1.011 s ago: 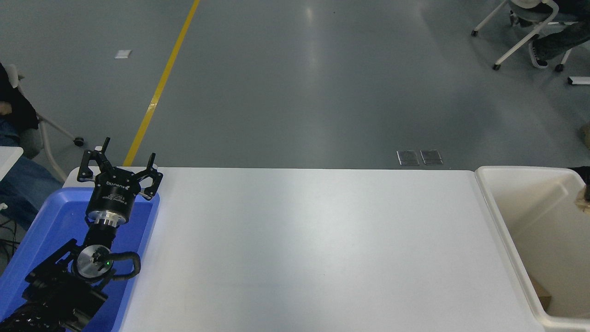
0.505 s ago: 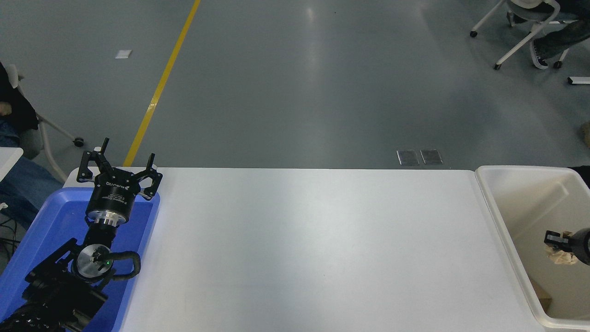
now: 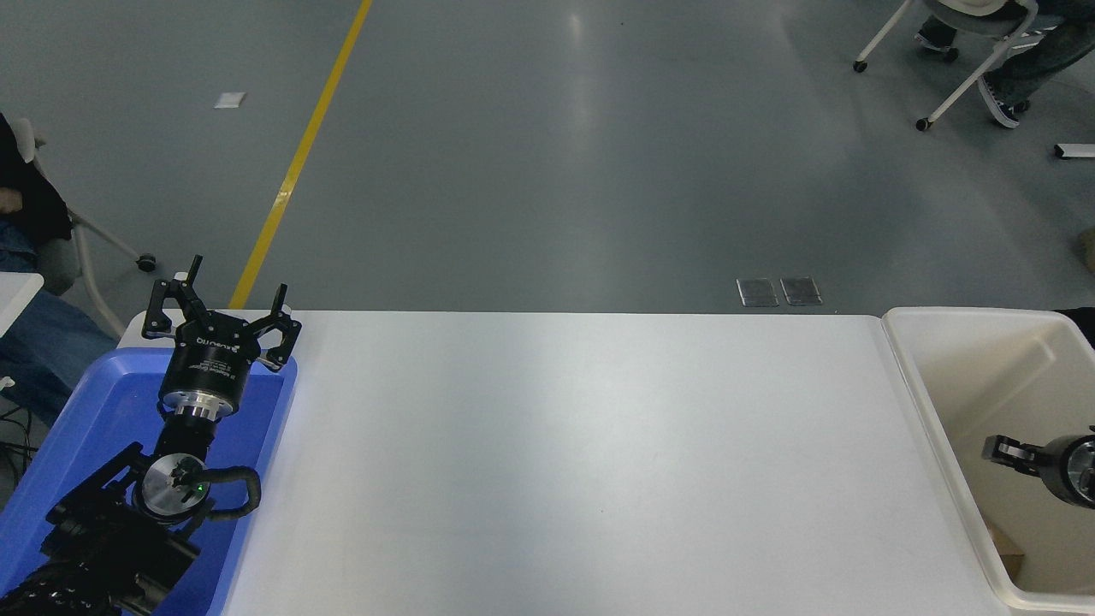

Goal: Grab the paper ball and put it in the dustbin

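Note:
The dustbin (image 3: 907,359) is a cream-white bin at the table's right end. My right gripper (image 3: 999,451) reaches in from the right edge, over the inside of the dustbin. Only its tip and wrist show, so I cannot tell how it stands. No paper ball shows in or near the gripper; it is hidden or out of view. My left gripper (image 3: 224,301) is parked open and empty over the blue tray (image 3: 94,411) at the lower left.
A small brown scrap (image 3: 1008,549) lies at the bottom of the dustbin near its front wall. The white table (image 3: 582,462) spans the middle. Seated people and chairs are at the far left and top right, off the table.
The right gripper has moved down and left inside the dustbin. The tan paper ball seen in its grip half a second ago no longer shows. The left arm has not moved.

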You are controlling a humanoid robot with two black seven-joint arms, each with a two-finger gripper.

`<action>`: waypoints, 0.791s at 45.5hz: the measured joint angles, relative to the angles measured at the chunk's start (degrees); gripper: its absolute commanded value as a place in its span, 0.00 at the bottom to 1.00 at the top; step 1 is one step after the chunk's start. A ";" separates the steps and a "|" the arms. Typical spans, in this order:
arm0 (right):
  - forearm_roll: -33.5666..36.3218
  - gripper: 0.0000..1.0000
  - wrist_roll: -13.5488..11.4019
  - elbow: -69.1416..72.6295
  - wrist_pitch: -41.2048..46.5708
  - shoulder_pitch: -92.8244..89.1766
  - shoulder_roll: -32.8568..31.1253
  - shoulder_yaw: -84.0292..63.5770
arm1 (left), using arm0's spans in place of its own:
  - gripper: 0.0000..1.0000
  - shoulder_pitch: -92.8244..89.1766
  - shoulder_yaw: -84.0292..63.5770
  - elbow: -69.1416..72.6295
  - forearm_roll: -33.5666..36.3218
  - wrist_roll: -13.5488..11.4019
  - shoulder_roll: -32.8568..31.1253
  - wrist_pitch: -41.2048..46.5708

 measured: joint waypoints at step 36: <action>30.01 1.00 -2.47 55.55 29.59 74.92 10.14 -37.84 | 1.00 0.14 0.07 -0.01 0.02 0.10 0.00 -0.11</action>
